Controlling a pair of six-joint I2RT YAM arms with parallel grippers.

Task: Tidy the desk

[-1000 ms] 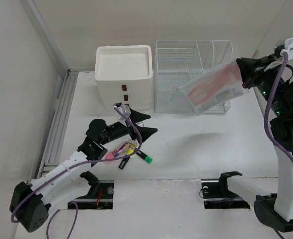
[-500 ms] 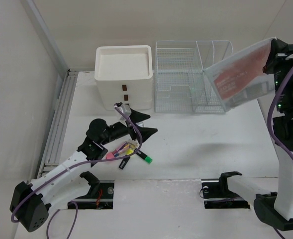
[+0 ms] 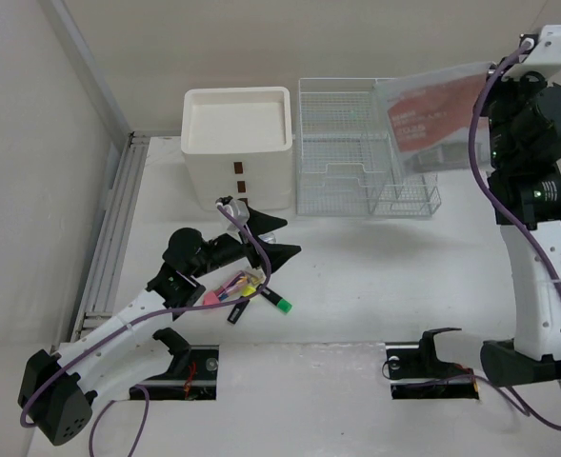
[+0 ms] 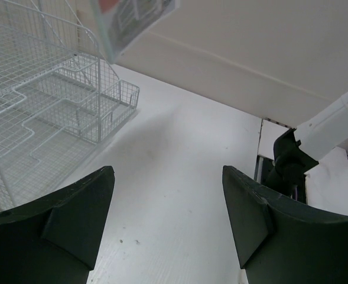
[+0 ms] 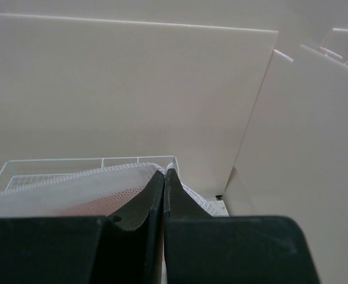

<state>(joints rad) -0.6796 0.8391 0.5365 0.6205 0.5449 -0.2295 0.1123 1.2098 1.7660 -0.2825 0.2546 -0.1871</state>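
R gripper (image 5: 163, 177) pinched shut on flat translucent mesh pouch (image 3: 432, 109), upper right, over white wire rack (image 3: 342, 143). L gripper (image 4: 166, 177) jaws apart, empty, above matte white desk (image 3: 375, 276).

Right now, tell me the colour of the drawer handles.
The handles are brown, clearest in the top view.

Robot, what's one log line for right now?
right gripper: shut on translucent mesh pouch over white wire rack | left gripper: open, empty

One desk (image 3: 375, 276), one rack (image 3: 347, 152) (wire), one pouch (image 3: 432, 114).
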